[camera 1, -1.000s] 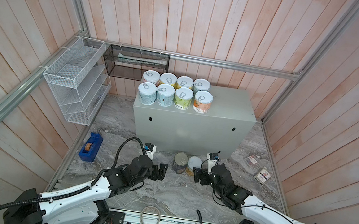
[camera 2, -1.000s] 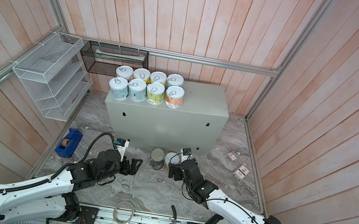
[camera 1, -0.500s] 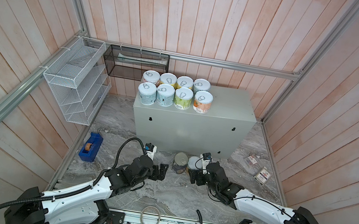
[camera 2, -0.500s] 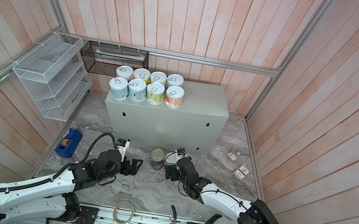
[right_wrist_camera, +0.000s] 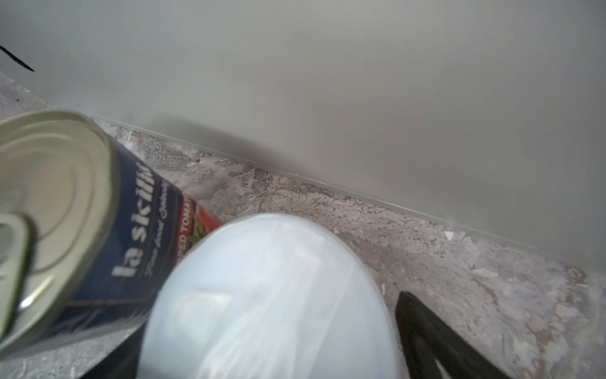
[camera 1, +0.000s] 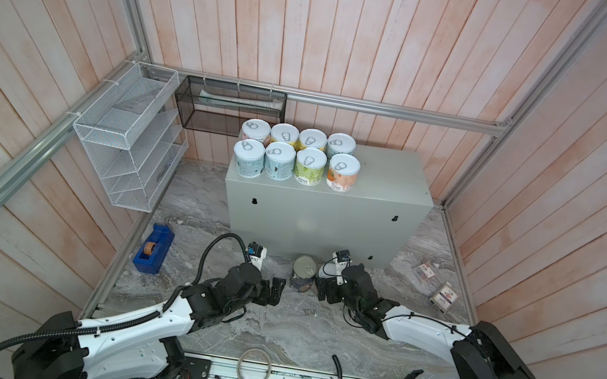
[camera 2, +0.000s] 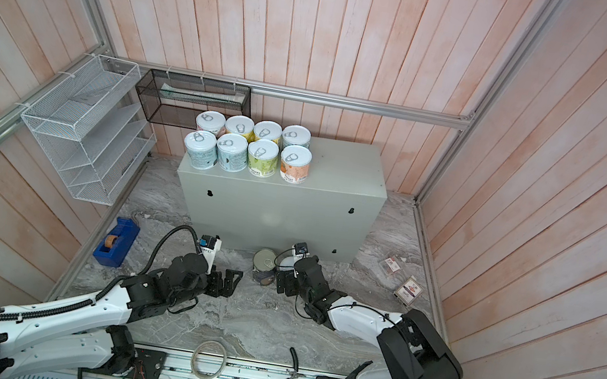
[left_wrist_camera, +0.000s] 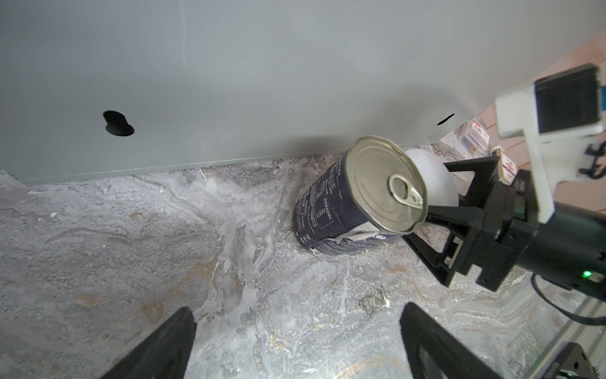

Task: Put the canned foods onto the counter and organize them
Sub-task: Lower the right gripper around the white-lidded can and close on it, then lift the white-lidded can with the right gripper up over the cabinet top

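Canned foods (camera 1: 278, 156) were seen mostly up on the desk (camera 1: 388, 176): eight short cans (camera 1: 310, 166) were lined up in two rows of four on the left part of its flat top, lids up. Two more were found down on the marble surface (camera 1: 288, 335), just in front of the desk's front face: a taller navy can (camera 1: 302, 277), upright, and a white-lidded can (left_wrist_camera: 433, 183) just beside it on its right. The right hand (camera 1: 323, 282) was held low over the marble, its jaws spread wide with the white-lidded can set between them. Whether the fingers (left_wrist_camera: 459, 215) touched that can could not be told. The left hand (camera 1: 272, 292) was held open and empty near the navy can, on its left and apart from it, with bare marble seen between its fingertips (left_wrist_camera: 173, 338) in the left wrist view. A blue tape dispenser (camera 1: 152, 250) was noted well off to the left.
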You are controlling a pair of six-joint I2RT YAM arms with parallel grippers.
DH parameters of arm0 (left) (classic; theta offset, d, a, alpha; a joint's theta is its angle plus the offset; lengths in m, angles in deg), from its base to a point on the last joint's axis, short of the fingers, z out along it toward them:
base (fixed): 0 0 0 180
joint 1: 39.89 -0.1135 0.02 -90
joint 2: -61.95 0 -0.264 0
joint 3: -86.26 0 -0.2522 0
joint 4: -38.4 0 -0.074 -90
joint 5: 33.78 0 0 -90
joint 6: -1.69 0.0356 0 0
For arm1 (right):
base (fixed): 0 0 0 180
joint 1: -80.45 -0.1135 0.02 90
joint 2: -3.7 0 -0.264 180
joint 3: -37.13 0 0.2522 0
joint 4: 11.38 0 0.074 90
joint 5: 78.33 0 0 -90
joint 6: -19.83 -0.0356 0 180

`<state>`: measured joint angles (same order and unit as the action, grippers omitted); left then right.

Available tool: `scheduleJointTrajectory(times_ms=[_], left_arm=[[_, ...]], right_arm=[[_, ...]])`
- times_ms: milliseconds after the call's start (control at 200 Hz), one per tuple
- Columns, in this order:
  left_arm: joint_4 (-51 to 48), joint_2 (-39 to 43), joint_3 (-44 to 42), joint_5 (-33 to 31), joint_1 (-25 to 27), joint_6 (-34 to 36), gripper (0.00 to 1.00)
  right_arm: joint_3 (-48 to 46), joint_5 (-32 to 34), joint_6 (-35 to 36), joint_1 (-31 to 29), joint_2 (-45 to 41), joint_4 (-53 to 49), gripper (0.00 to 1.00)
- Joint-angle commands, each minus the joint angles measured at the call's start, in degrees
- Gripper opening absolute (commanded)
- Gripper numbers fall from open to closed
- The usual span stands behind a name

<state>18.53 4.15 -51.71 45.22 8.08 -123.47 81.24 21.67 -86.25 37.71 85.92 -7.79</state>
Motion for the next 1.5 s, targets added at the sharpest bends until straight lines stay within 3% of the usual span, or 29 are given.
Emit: scheduleJointTrajectory(times_ms=[0, 510, 715, 780, 865, 910, 930, 1175, 1495], left_arm=[[1.23, -0.45, -0.53, -1.35, 0.2, 0.26, 0.99], [2.41, -3.16, 0.25, -1.03, 0.12, 0.79, 0.99], [1.8, -2.67, 0.39, -1.65, 0.11, 0.9, 0.99], [1.73, -2.67, 0.54, -1.65, 0.01, 0.88, 0.99], [1.82, -2.84, 0.64, -1.65, 0.01, 0.81, 0.99], [1.8, -2.95, 0.6, -1.57, 0.02, 0.79, 0.99], [1.8, -2.93, 0.68, -1.5, 0.02, 0.79, 0.99], [0.54, -2.85, 1.69, -1.65, 0.02, 0.53, 0.98], [-2.5, -1.14, 3.13, -2.0, 0.02, 0.62, 0.97]], right_arm=[[1.85, 0.39, 0.72, 0.64, 1.59, 3.08, 0.97], [2.52, -0.87, 0.52, 0.98, 6.88, 6.06, 0.95], [2.81, -1.42, 1.09, 1.07, 7.52, 5.26, 0.81], [2.77, -1.47, 1.01, 1.02, 7.42, 5.07, 0.7], [2.61, -2.11, 1.2, 1.08, 7.22, 4.98, 0.43], [2.66, -2.82, 1.39, 1.08, 6.97, 4.61, 0.2], [2.84, -2.98, 1.43, 1.08, 6.98, 4.31, 0.0], [5.71, -6.95, 1.78, 1.08, 1.55, -5.32, 0.0], [14.09, -16.17, 0.67, 1.12, -12.44, -27.51, 0.0]])
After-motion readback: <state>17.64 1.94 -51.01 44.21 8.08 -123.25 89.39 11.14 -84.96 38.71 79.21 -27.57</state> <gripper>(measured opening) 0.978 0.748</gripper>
